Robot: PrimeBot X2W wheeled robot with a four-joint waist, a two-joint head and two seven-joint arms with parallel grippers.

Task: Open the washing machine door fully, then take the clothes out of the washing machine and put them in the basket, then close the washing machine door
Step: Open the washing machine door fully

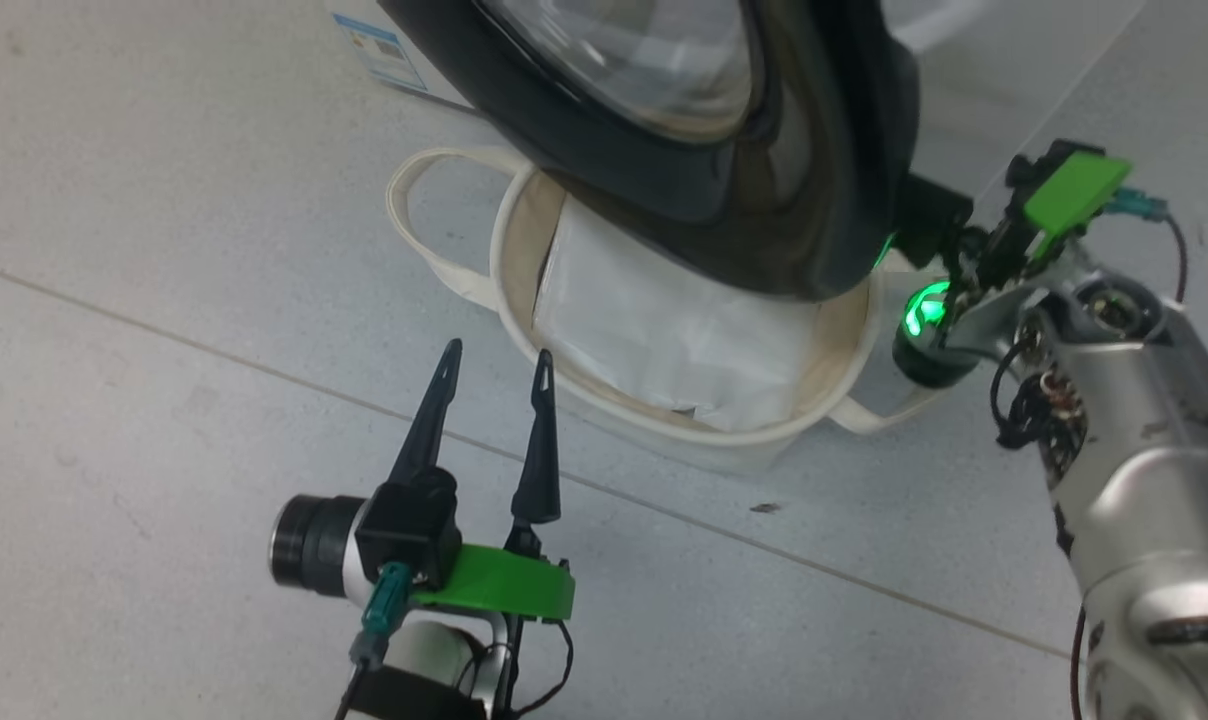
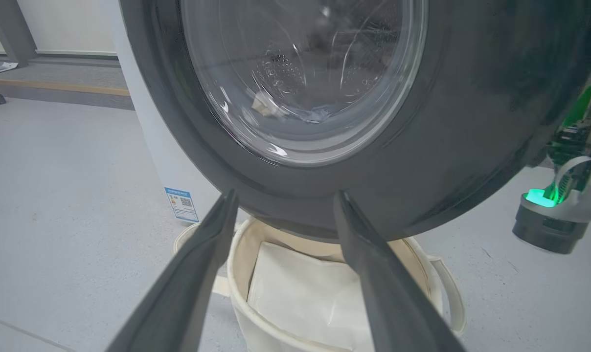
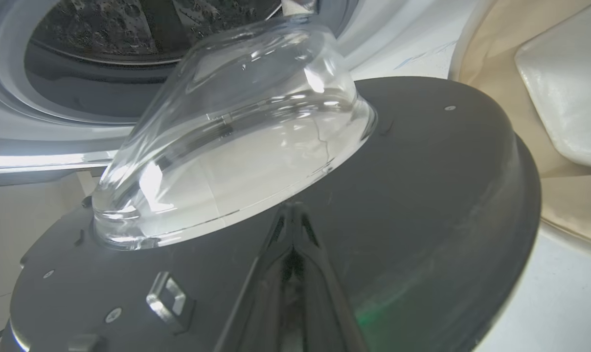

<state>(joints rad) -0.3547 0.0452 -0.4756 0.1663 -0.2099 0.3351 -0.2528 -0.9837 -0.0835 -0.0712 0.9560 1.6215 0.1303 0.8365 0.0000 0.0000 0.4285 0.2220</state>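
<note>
Head view: door swung out, hanging over basket. White sheet inside basket. Left gripper released, empty, above floor just beside basket's left rim. Right arm at door's right edge.

Left wrist view: door's outer face. Blue sticker on washing machine.

Right wrist view: door's inner face, bulging glass bowl, open drum mouth. Right gripper clenched, nothing between fingers, tips at door's inner face.

Grey floor bears basket beside washing machine.

The left pincer gapes wide — the right pincer pinched closed.
</note>
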